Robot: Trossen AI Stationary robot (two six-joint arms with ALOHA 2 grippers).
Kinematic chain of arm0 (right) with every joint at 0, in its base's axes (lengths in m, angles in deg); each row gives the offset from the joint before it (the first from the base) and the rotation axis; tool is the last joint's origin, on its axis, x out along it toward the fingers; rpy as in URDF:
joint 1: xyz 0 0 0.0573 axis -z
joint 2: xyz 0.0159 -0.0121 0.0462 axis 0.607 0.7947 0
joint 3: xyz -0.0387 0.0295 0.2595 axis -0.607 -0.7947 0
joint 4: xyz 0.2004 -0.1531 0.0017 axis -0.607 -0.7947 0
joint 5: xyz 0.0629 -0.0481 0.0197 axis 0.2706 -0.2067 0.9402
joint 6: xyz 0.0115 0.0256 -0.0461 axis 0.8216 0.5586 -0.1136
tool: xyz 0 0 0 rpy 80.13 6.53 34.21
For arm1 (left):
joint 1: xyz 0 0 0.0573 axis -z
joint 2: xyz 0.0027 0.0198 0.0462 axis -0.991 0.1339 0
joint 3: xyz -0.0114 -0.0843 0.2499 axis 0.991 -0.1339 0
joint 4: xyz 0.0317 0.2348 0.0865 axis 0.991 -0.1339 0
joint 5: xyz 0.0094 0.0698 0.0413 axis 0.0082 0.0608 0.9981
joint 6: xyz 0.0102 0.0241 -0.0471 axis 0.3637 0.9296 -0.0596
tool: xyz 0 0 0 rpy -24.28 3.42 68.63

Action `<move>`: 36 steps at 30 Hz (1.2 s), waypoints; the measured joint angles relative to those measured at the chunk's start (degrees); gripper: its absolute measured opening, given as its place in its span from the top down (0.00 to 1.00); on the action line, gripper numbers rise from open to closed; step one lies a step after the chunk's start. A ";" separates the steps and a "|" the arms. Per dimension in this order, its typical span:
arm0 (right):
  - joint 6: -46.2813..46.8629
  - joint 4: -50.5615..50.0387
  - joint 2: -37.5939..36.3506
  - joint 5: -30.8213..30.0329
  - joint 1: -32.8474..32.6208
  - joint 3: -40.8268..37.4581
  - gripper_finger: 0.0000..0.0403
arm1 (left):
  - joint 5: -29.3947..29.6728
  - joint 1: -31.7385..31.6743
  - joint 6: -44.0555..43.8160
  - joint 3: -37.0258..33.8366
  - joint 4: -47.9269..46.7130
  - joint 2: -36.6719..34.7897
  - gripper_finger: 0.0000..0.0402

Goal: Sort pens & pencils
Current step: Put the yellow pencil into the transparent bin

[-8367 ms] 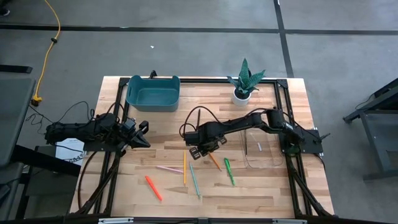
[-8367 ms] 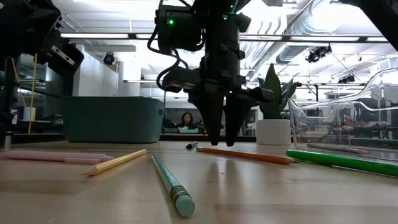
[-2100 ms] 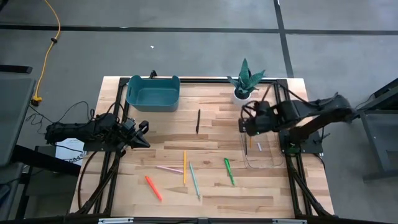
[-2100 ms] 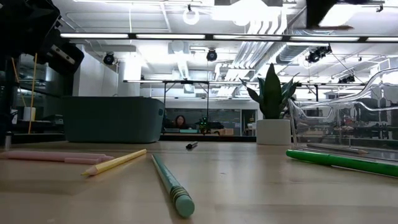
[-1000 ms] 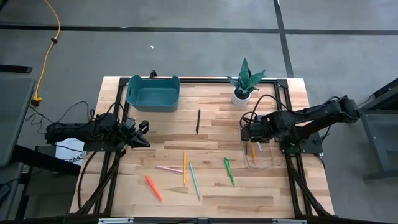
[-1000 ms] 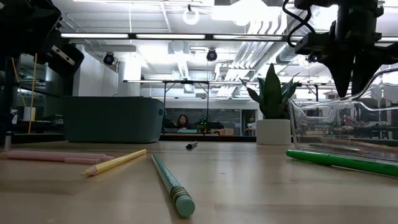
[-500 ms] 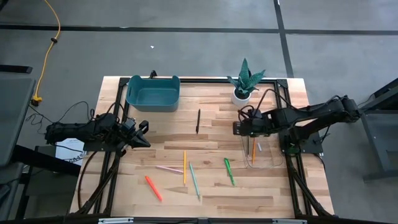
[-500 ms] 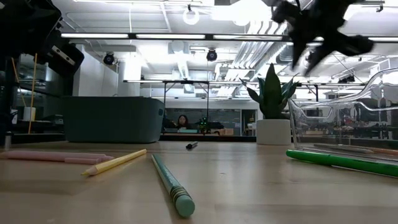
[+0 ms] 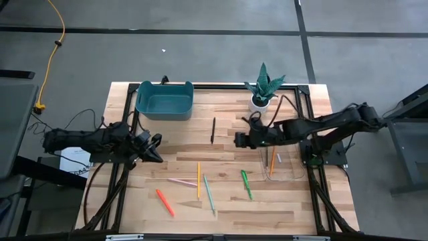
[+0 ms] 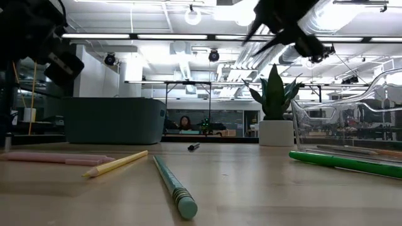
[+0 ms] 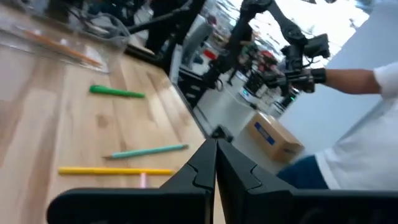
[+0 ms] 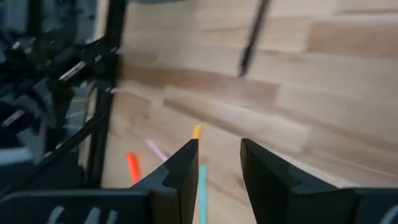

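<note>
The right gripper point(image 9: 239, 140) hangs above the bare wood with its two dark fingers point(image 12: 180, 168) apart and nothing between them; just beyond the fingertips, towards the table's middle, lies the slim black pen point(image 9: 213, 130), apart from them; behind the fingers, under the arm, stands the clear plastic tray point(image 9: 292, 175) with the orange pencil point(image 9: 272, 161) and a short dark stick point(image 9: 279, 158) inside it; the white pot with the spiky green plant point(image 9: 261, 88) stands beside the arm at the table's far edge.

The bright green pen point(image 9: 246, 184) lies on the wood near the tray's open side, below the right gripper in the overhead view; further off from those fingers lie the teal-blue pencil point(image 9: 209, 194), the yellow pencil point(image 9: 198, 180), the pale pink pen point(image 9: 182, 181) and, outermost, the red-orange pen point(image 9: 164, 202).

The left gripper point(image 9: 156, 155) waits near the table's left side, fingers point(image 11: 202, 165) pressed together and empty; ahead of its tips lies the loose group of yellow, teal and pink sticks, well apart from them; the teal plastic bin point(image 9: 164, 100) sits at the far edge to one side of that arm.
</note>
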State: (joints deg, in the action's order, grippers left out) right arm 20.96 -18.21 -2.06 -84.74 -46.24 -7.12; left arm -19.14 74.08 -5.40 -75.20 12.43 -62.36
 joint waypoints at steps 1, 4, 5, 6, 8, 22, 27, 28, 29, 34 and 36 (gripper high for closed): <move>-0.72 2.14 0.91 0.34 -0.41 0.00 0.73 | -0.56 0.00 0.01 0.88 0.05 0.56 1.00; -1.23 7.22 3.42 0.56 -1.74 0.04 0.73 | -0.71 0.02 0.45 3.66 0.12 1.71 1.00; -1.23 7.40 4.25 0.56 -2.25 0.51 0.73 | -0.71 0.02 0.93 4.71 -0.25 2.07 1.00; -1.25 7.00 5.14 0.55 -2.85 1.30 0.74 | -0.73 0.02 1.53 5.84 -1.41 2.35 1.00; -1.33 6.21 6.94 0.17 -4.10 3.52 0.75 | -0.67 0.02 3.67 8.20 -5.55 2.78 1.00; -4.26 -8.81 23.71 -1.95 -11.26 26.29 0.80 | 16.49 17.95 9.57 17.28 -21.05 4.09 1.00; -3.63 -8.96 25.89 -3.34 -13.55 28.04 0.80 | 29.79 31.62 6.29 17.28 -19.02 7.55 1.00; -3.07 -9.07 25.90 -3.78 -14.02 28.04 0.80 | 33.16 34.42 5.86 17.28 -18.42 8.69 1.00; -2.84 -9.33 25.90 -4.12 -14.52 28.02 0.80 | 36.56 37.15 5.21 17.28 -17.39 9.98 1.00; -1.37 -8.91 25.90 -5.08 -16.83 28.05 0.80 | 52.18 48.81 3.65 19.57 -13.66 17.87 1.00; -1.22 -8.62 25.90 -5.23 -17.83 28.06 0.80 | 57.76 51.87 4.31 22.41 -14.65 20.81 1.00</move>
State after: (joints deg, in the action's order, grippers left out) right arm 19.74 -26.84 23.84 -89.97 -64.07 20.94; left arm 38.62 125.95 -1.09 -52.79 -2.22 -41.55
